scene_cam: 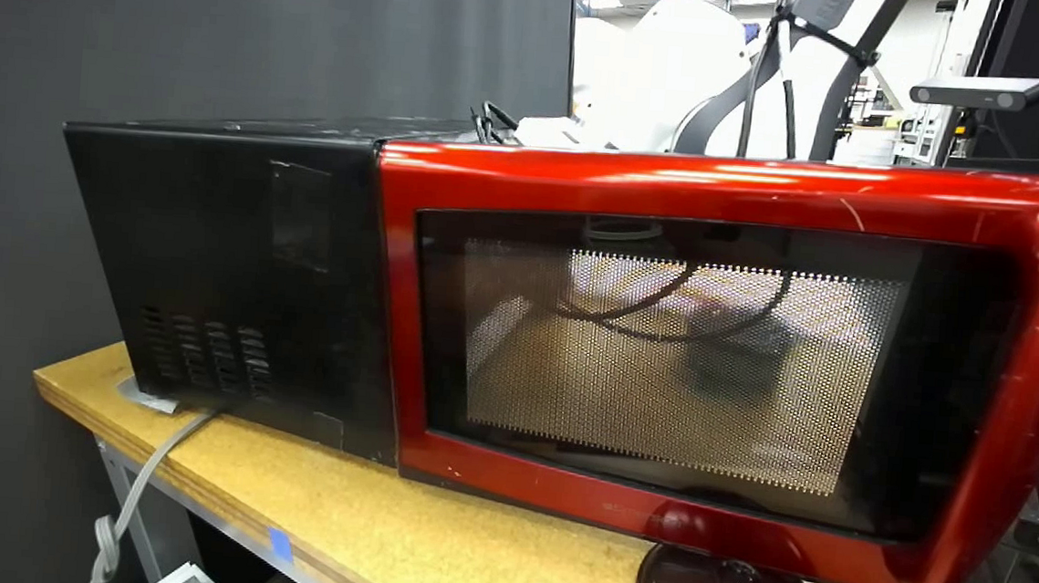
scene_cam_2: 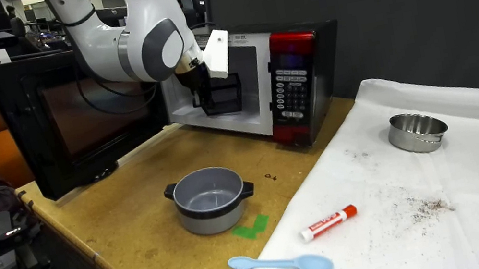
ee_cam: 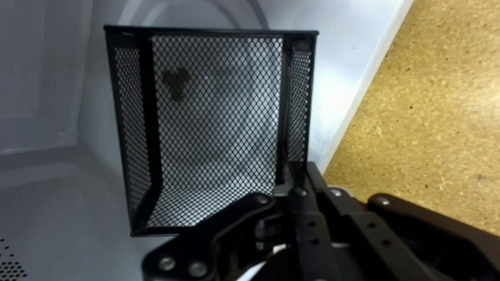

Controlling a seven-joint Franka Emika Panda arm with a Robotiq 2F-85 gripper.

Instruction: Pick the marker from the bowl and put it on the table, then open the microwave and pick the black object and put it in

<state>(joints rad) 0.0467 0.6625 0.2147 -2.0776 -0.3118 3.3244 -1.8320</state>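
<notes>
Nearest is the gripper (ee_cam: 300,168), clenched on one side wall of the black mesh basket (ee_cam: 216,125), which I take for the task's black object. From the gripper, in the wrist view, the basket's body lies toward ten o'clock, and the pinched wall runs away to twelve. Its outline is close to square, so it offers no clear long axis. The basket is inside the microwave (scene_cam_2: 293,81); whether its base bears on the floor I cannot tell. The front lip slants from seven o'clock to one, with the table (ee_cam: 429,97) past it between two and three, so the grip is on the wall nearer the opening. I judge a release comes next: part the jaws, then rise along the wall, since drawing straight out could hook it.

Farther off, in an exterior view, the door (scene_cam_2: 87,126) stands swung out at nine o'clock from the basket; the marker (scene_cam_2: 329,223) lies on the white cloth (scene_cam_2: 385,251) toward five.
</notes>
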